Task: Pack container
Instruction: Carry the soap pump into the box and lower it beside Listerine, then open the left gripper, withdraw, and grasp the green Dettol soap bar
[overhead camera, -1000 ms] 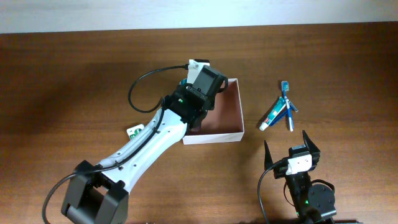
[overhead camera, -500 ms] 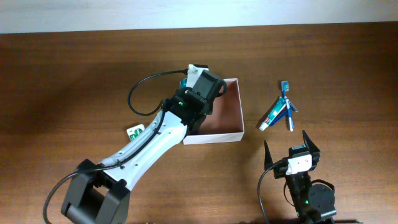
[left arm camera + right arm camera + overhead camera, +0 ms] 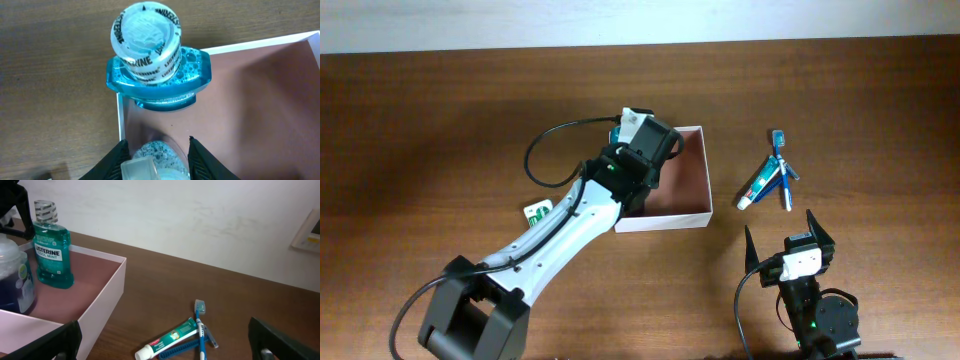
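The container [image 3: 680,180], a shallow white box with a pinkish inside, lies mid-table; it also shows in the left wrist view [image 3: 260,100] and the right wrist view [image 3: 100,305]. A teal mouthwash bottle [image 3: 155,65] stands upright in its far left corner [image 3: 50,250]. My left gripper [image 3: 642,140] hangs over that corner, and its fingers [image 3: 157,142] are opening around a clear bottle of foamy blue liquid [image 3: 160,157] that stands beside the teal one [image 3: 12,285]. My right gripper [image 3: 780,228] is open and empty near the front edge [image 3: 165,347].
A toothpaste tube [image 3: 757,188], a blue toothbrush [image 3: 780,160] and a blue comb [image 3: 175,346] lie together on the table right of the box [image 3: 172,336]. A small green-and-white packet [image 3: 536,211] lies left of the box beside the left arm.
My left gripper has moved slightly down with the clear bottle. The right arm has not moved.
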### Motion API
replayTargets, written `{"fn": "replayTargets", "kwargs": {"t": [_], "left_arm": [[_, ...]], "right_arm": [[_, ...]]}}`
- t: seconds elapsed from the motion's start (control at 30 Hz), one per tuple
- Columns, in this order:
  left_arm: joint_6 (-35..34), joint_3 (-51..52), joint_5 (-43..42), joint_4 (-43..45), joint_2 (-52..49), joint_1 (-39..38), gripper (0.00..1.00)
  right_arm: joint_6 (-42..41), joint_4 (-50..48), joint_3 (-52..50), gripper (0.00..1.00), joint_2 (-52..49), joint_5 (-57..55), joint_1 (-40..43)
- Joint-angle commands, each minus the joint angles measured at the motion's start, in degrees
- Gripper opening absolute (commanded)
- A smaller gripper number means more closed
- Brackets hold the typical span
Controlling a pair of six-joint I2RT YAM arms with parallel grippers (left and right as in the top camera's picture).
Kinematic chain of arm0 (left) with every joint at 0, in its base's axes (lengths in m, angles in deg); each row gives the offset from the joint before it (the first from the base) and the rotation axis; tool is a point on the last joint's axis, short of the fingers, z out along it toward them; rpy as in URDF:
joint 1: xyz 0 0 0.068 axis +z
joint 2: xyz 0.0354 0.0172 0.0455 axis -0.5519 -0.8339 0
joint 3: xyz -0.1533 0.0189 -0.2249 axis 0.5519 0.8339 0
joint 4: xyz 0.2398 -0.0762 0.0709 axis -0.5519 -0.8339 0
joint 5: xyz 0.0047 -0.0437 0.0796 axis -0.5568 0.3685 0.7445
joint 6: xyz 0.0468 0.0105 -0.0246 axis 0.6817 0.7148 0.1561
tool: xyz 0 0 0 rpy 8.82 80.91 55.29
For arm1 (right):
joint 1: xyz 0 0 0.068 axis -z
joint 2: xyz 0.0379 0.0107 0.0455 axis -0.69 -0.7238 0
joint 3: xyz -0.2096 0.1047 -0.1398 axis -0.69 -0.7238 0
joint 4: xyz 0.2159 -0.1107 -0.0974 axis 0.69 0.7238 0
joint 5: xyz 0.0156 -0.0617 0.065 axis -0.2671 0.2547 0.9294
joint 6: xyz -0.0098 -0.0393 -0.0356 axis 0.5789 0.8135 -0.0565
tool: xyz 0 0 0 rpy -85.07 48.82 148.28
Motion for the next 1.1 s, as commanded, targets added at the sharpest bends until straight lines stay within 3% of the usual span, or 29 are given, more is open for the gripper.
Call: {"fn": "replayTargets", "kwargs": {"t": [0.0, 0.3, 0.47, 0.87, 1.07], "left_arm": [[0.7, 0.0, -0.6, -0.9, 0.9, -0.2, 0.39], [0.7, 0.0, -1.0, -2.4, 9.6, -0.2, 0.4], [0.7, 0.0, -5.4, -2.6, 13.8, -0.2, 0.4], [-0.4, 0.0, 0.3, -12.1, 15.1, 3.7, 0.4], [-11.6, 0.5, -1.4, -20.7, 15.1, 12.7, 0.4]], "right_arm": [[-0.2, 0.4, -0.3, 0.99, 0.4, -0.3, 0.4], [-0.2, 0.4, -0.3, 0.98, 0.4, -0.3, 0.4], [-0.2, 0.4, -0.3, 0.98, 0.4, -0.3, 0.4], [-0.2, 0.4, -0.3, 0.99, 0.4, -0.3, 0.4], [-0.2, 0.5, -0.3, 0.98, 0.4, -0.3, 0.4]]}}
